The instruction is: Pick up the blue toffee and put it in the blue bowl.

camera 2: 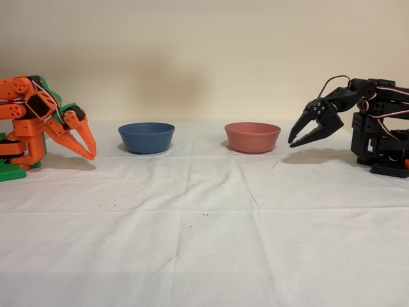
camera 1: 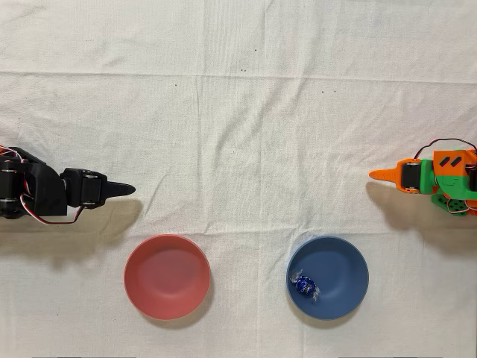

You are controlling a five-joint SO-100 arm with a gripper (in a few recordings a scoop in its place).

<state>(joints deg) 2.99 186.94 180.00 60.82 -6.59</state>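
Blue toffee (camera 1: 304, 284) lies inside blue bowl (camera 1: 329, 277); orange gripper (camera 2: 87, 149), apparently near-closed and empty, should simply stay retracted.

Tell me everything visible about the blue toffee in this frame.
The blue toffee is a small round candy in shiny dark-blue foil with pale, clear twisted ends. In the overhead view it lies inside the blue bowl, on the floor toward the left side near the wall, far smaller than the bowl. Nothing but the bowl touches it. The orange gripper is apart from it, folded back near its base. In the side view the bowl's wall hides it.
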